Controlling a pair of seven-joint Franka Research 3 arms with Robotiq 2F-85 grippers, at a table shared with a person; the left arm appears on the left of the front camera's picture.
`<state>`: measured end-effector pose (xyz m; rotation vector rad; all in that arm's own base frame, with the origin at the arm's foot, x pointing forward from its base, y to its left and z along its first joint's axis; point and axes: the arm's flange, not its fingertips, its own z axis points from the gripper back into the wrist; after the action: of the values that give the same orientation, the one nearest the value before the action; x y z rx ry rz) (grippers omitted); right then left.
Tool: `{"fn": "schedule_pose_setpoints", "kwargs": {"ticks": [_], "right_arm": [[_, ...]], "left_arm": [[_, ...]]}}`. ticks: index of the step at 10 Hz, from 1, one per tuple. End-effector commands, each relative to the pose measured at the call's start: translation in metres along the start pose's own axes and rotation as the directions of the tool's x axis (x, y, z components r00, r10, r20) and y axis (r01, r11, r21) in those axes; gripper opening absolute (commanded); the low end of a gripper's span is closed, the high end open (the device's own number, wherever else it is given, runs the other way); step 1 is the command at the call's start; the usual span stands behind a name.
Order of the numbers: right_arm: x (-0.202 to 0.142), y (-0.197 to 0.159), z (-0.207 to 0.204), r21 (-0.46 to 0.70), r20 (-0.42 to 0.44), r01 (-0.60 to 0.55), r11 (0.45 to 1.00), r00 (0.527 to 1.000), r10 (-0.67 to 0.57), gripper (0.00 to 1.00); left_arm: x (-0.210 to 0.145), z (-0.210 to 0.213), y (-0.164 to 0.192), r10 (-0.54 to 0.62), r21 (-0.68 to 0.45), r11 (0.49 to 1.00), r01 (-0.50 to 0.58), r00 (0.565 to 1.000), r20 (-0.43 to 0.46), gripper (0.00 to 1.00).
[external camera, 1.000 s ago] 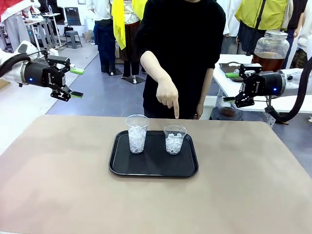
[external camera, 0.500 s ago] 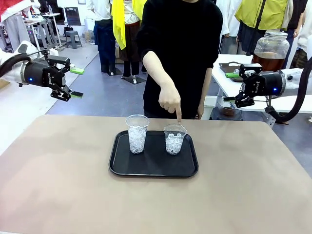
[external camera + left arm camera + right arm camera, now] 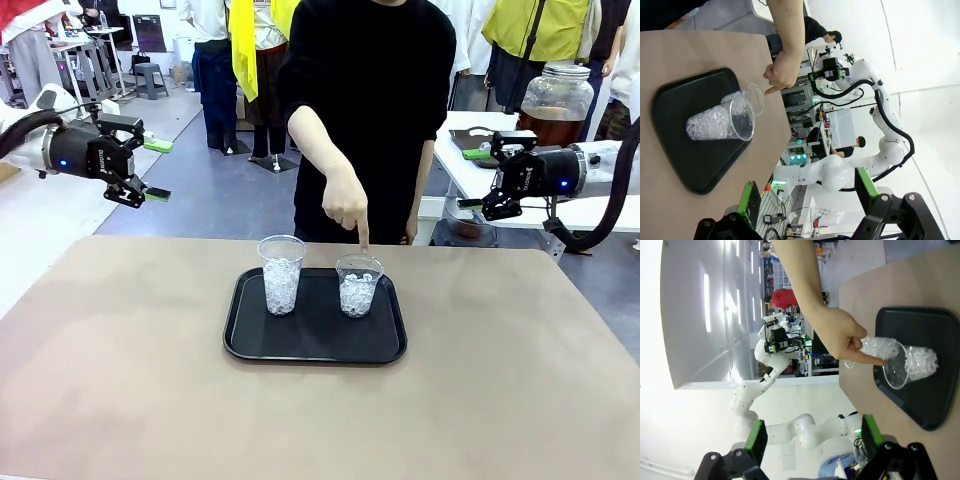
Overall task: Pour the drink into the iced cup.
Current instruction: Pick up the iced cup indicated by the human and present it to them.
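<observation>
The drink (image 3: 550, 126) sits in the lower part of a big clear dispenser jar (image 3: 558, 92), amber-brown, over at a white side table (image 3: 470, 175) beyond the far right corner of the work table. The jar's base is hidden behind the right arm.

The iced cup (image 3: 358, 285) stands upright on a black tray (image 3: 315, 348) near the middle of the work table, well apart from the drink. A second cup (image 3: 281, 274), taller and also packed with ice, stands just beside it on the robot's left. Neither holds any liquid that I can see. The person across the table has a hand (image 3: 345, 200) lowered over the tray, with the forefinger pointing down at the far rim of the iced cup.

The left gripper (image 3: 158, 170) hangs in the air off the far left corner, its jaws spread wide and holding nothing. The right gripper (image 3: 472, 178) hovers off the far right corner in front of the jar, likewise spread and holding nothing.

The table top (image 3: 130, 380) is a plain tan-brown sheet with rounded far corners. Behind it is grey floor, with several clothed mannequins standing about.
</observation>
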<state>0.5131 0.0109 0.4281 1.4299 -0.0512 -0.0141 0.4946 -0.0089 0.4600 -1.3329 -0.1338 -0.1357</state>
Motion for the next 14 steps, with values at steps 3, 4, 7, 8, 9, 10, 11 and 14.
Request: {"fn": "schedule_pose_setpoints", "kwargs": {"ticks": [3, 4, 7, 8, 9, 10, 11, 14], "right_arm": [[-0.023, -0.011, 0.006, 0.076, -0.086, -0.450, 0.890, 0.886, 0.456, 1.00], [-0.029, -0.014, 0.004, 0.052, -0.076, -0.548, 0.835, 0.831, 0.551, 1.00], [-0.030, -0.028, -0.004, -0.020, -0.066, -0.650, 0.760, 0.759, 0.648, 1.00], [-0.029, -0.024, -0.002, -0.005, -0.062, -0.583, 0.813, 0.811, 0.581, 1.00], [-0.028, -0.025, 0.001, 0.013, -0.087, -0.633, 0.774, 0.770, 0.632, 1.00], [-0.028, -0.025, 0.001, 0.013, -0.087, -0.633, 0.774, 0.770, 0.632, 1.00], [-0.028, -0.025, 0.001, 0.013, -0.087, -0.633, 0.774, 0.770, 0.632, 1.00], [-0.033, -0.030, -0.003, 0.060, -0.048, -0.763, 0.644, 0.642, 0.765, 1.00]], "left_arm": [[-0.002, 0.001, 0.000, 0.000, -0.003, 1.000, 0.000, 1.000, 0.001, 1.00], [-0.002, 0.001, 0.000, 0.000, -0.003, 1.000, 0.000, 1.000, 0.001, 1.00], [-0.002, 0.001, 0.000, 0.000, -0.003, 1.000, 0.000, 1.000, 0.001, 1.00], [-0.002, 0.001, 0.000, 0.000, -0.003, 1.000, 0.000, 1.000, 0.001, 1.00], [-0.002, 0.001, 0.000, 0.000, -0.003, 1.000, 0.000, 1.000, 0.001, 1.00], [-0.002, 0.001, 0.000, 0.000, -0.003, 1.000, 0.000, 1.000, 0.001, 1.00], [-0.002, 0.001, 0.000, 0.000, -0.003, 1.000, 0.000, 1.000, 0.001, 1.00], [-0.002, 0.001, 0.000, 0.000, -0.003, 1.000, 0.000, 1.000, 0.001, 1.00]]}}
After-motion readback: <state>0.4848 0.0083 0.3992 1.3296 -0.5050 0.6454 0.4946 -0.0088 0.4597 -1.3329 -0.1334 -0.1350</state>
